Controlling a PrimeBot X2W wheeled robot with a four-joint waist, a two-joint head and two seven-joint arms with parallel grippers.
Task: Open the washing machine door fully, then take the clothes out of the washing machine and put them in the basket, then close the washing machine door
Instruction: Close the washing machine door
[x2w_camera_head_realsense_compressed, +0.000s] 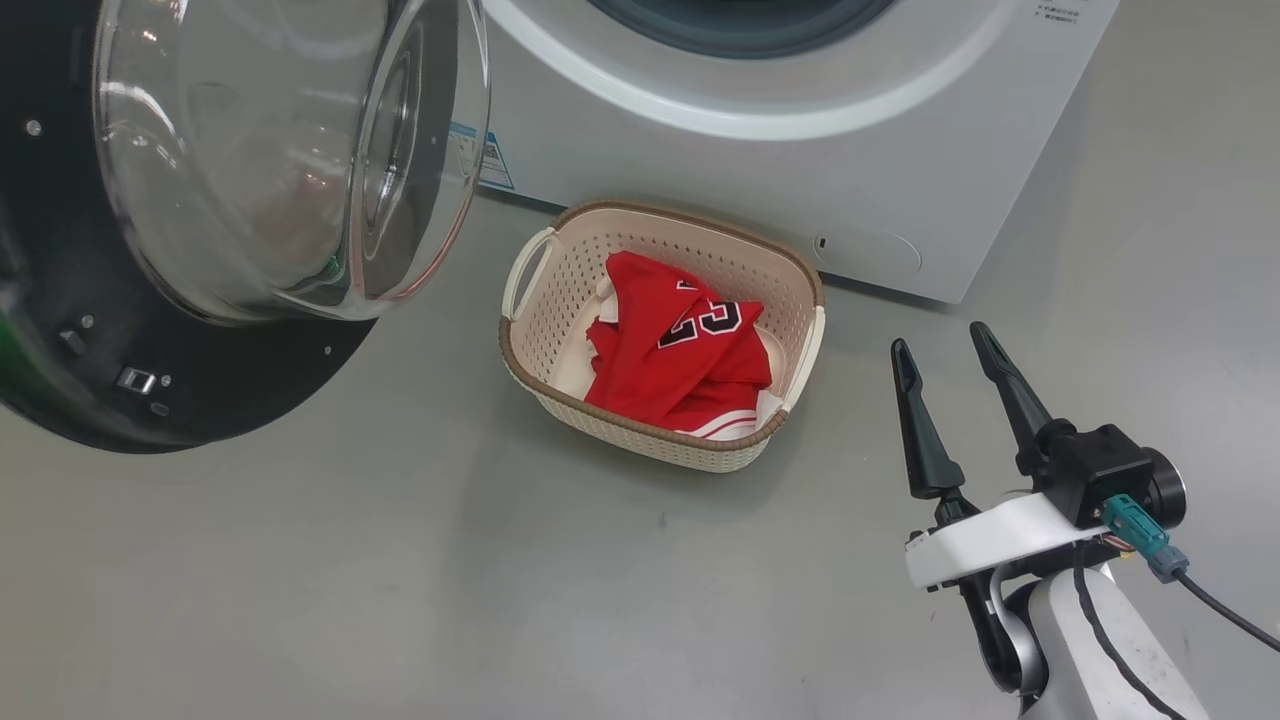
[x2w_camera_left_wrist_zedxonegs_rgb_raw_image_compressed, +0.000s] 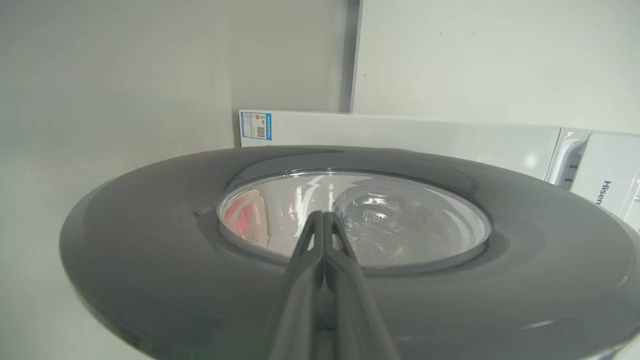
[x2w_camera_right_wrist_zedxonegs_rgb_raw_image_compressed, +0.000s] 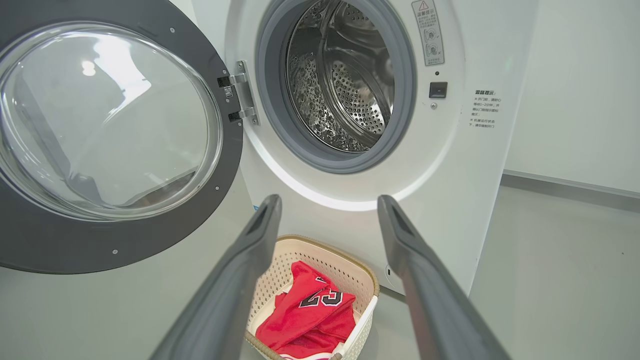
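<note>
The washing machine door (x2w_camera_head_realsense_compressed: 200, 200) stands swung open at the left, its glass bowl bulging toward me; its black rim (x2w_camera_right_wrist_zedxonegs_rgb_raw_image_compressed: 120, 250) also shows in the right wrist view. The white washing machine (x2w_camera_head_realsense_compressed: 760, 150) stands behind, its steel drum (x2w_camera_right_wrist_zedxonegs_rgb_raw_image_compressed: 345, 80) bare inside. Red clothes (x2w_camera_head_realsense_compressed: 675, 350) lie in the cream basket (x2w_camera_head_realsense_compressed: 540, 290) on the floor before the machine. My right gripper (x2w_camera_head_realsense_compressed: 940, 350) is open, right of the basket, holding nothing. My left gripper (x2w_camera_left_wrist_zedxonegs_rgb_raw_image_compressed: 324, 216) is shut, its tips against the door's outer face (x2w_camera_left_wrist_zedxonegs_rgb_raw_image_compressed: 150, 240) at the window's edge.
Grey floor (x2w_camera_head_realsense_compressed: 400, 580) spreads in front of the basket and under the door. A pale wall (x2w_camera_left_wrist_zedxonegs_rgb_raw_image_compressed: 475, 60) rises behind the machine. Bare floor lies beside it. The basket sits close to the machine's front panel.
</note>
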